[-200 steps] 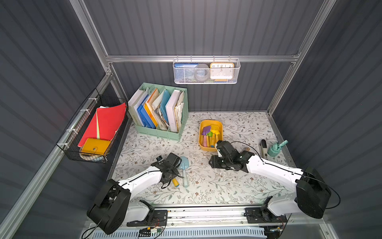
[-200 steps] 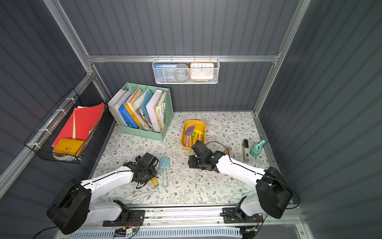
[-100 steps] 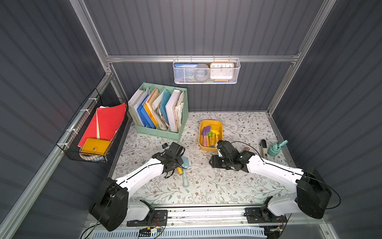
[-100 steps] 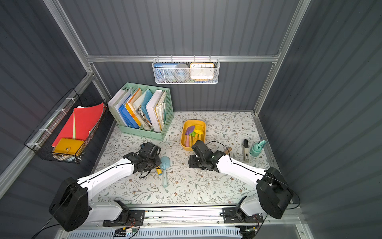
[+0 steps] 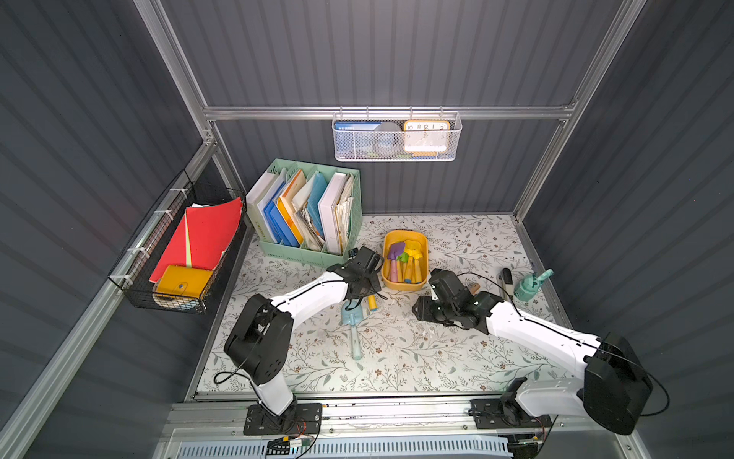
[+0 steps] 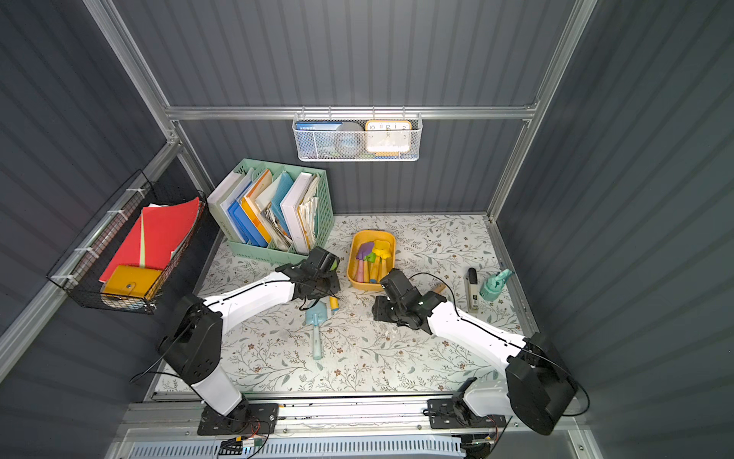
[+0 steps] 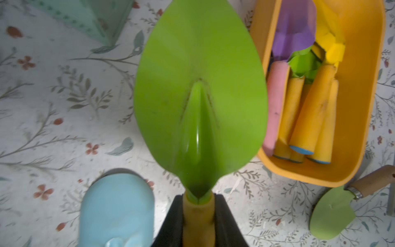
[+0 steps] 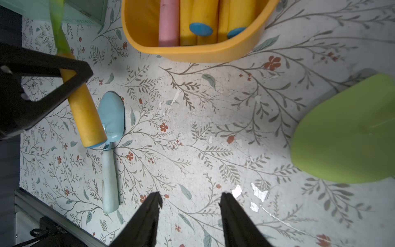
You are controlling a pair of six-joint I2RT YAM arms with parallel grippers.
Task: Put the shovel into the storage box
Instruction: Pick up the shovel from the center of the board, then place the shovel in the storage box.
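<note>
So the left gripper (image 7: 198, 211) is clamping the green shovel (image 7: 201, 89) by its yellow handle, blade sticking out ahead of the fingers. The storage box (image 7: 361, 96) is sitting just beside that blade, so I'm thinking it's needing a sideways swing over the rim, then lowering. Meanwhile the right gripper (image 8: 190, 205) is hanging half-open, empty.

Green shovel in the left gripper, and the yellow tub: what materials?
Green shovel: blade looks like moulded plastic, glossy, with a highlight along its spine; handle matte yellow, perhaps foam or rubber. Storage box: likely plastic, smooth satin walls, rounded rim.
</note>
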